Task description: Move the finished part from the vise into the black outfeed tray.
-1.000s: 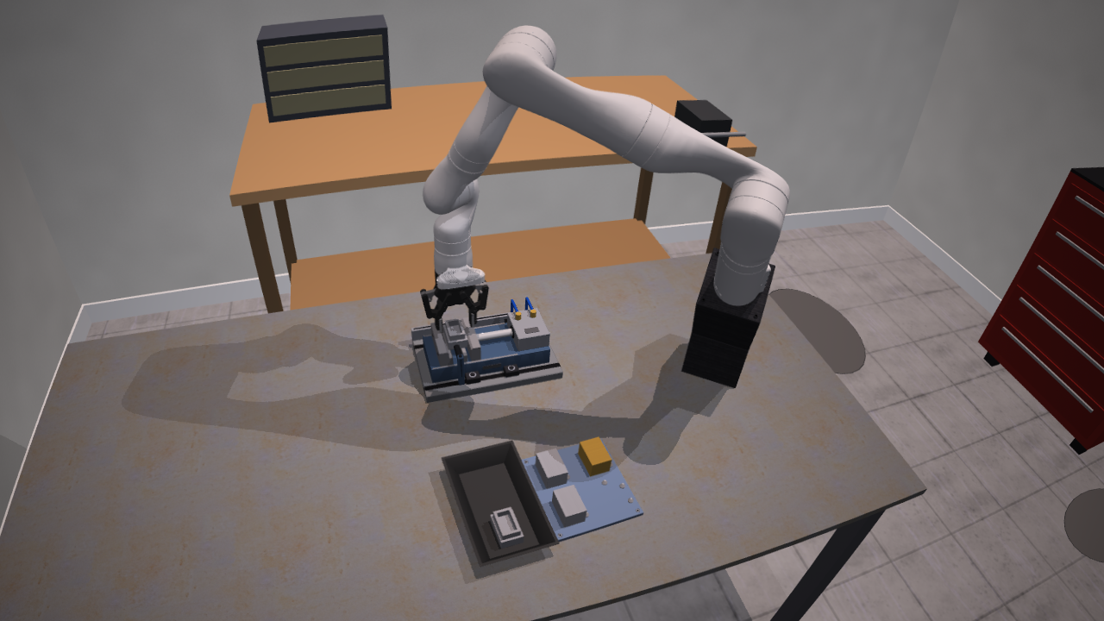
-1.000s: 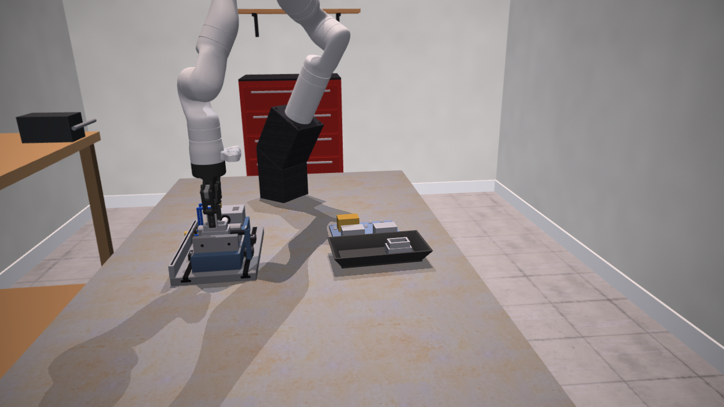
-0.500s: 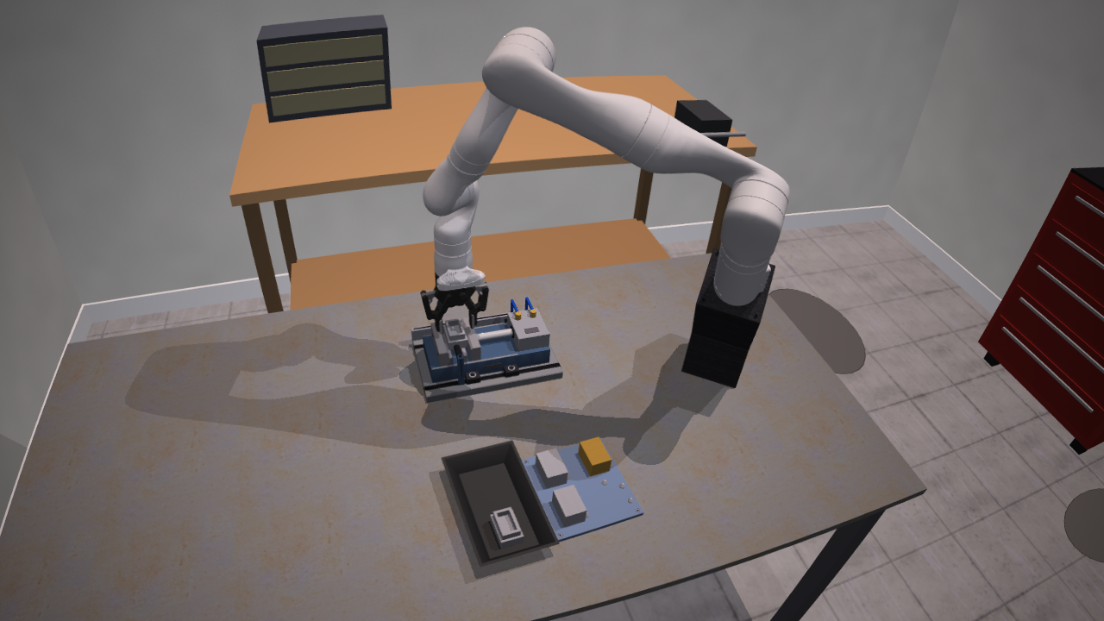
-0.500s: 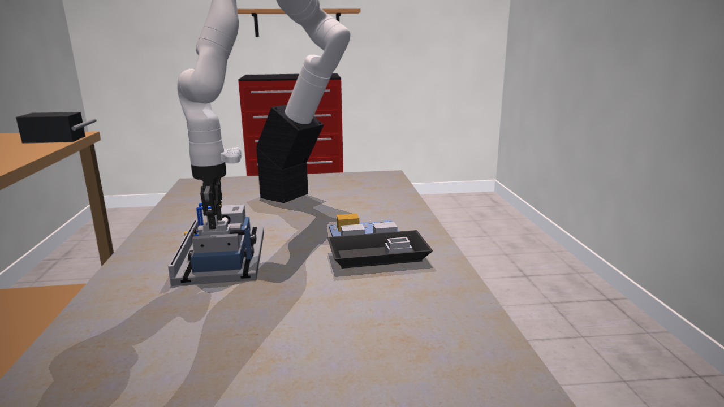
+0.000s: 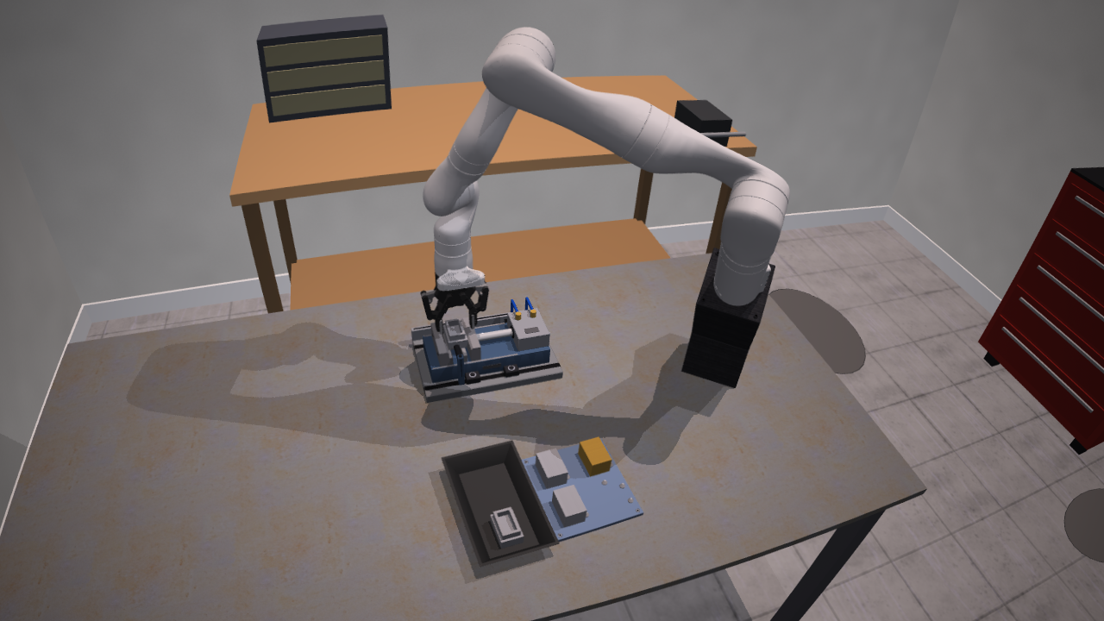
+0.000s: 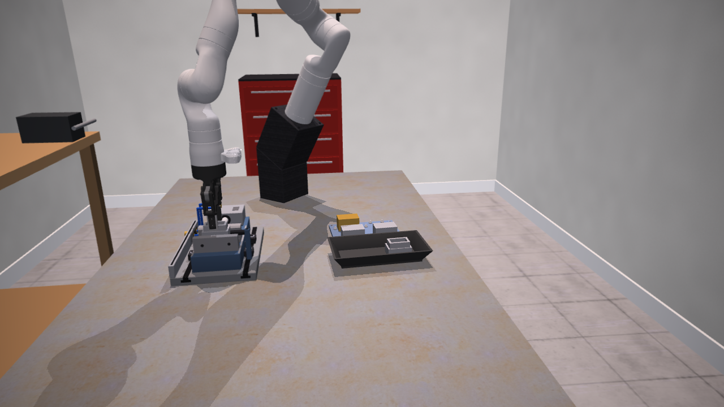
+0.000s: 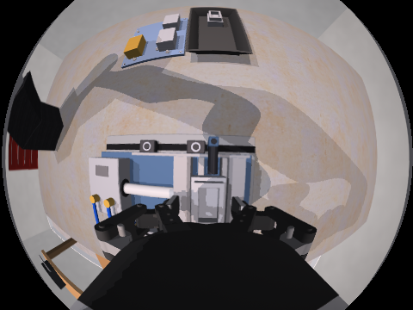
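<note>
The finished part point(image 5: 455, 330) point(image 6: 221, 229) point(image 7: 208, 200), a light grey block with a pocket on top, sits upright between the jaws of the blue and grey vise point(image 5: 493, 361) point(image 6: 217, 261) point(image 7: 151, 170). Whether the jaws touch it is hard to tell. My gripper point(image 5: 455, 323) point(image 6: 212, 225) point(image 7: 205, 204) points down over the part and is open, one finger on either side of its upper portion with gaps in the wrist view. The black outfeed tray point(image 5: 482, 486) point(image 6: 382, 259) point(image 7: 215, 40) holds one similar part point(image 5: 506, 524) point(image 6: 399, 246) point(image 7: 214, 18) near one end.
A blue plate point(image 5: 602, 505) point(image 7: 148, 38) beside the tray bears two light blocks and an orange block point(image 5: 594, 455) point(image 6: 347, 221) point(image 7: 134, 46). A grey housing with blue levers point(image 5: 530, 330) point(image 7: 103, 178) stands at the vise's other end. A dark upright post point(image 7: 212, 159) stands close to the part.
</note>
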`<state>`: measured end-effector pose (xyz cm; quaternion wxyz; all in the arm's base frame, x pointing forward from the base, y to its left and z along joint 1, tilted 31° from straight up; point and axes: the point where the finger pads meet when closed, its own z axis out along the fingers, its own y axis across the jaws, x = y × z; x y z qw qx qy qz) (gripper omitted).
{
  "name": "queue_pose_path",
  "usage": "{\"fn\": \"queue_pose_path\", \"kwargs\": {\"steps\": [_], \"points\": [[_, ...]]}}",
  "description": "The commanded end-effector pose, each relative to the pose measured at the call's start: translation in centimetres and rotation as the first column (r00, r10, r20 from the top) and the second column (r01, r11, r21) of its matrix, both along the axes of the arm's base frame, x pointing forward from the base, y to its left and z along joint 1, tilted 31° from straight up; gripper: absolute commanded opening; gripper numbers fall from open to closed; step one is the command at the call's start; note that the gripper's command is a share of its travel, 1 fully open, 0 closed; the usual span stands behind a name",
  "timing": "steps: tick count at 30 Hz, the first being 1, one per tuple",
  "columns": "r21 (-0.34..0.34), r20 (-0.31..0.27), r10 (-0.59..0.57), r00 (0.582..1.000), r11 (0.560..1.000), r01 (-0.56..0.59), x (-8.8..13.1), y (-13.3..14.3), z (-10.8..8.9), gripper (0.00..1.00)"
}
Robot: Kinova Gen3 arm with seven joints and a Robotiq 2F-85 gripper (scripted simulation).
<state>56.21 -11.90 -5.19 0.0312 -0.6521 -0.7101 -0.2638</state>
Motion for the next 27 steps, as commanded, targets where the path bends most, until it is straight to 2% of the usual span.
{"fn": "queue_pose_path", "kwargs": {"steps": [1,22,23,27], "points": [[-0.001,0.005,-0.003,1.000,1.000,0.003,0.33,0.09,0.08,0.67],[-0.001,0.005,-0.003,1.000,1.000,0.003,0.33,0.09,0.08,0.67],[-0.001,0.005,-0.003,1.000,1.000,0.003,0.33,0.09,0.08,0.00],[-0.001,0.005,-0.003,1.000,1.000,0.003,0.33,0.09,0.08,0.00]]}}
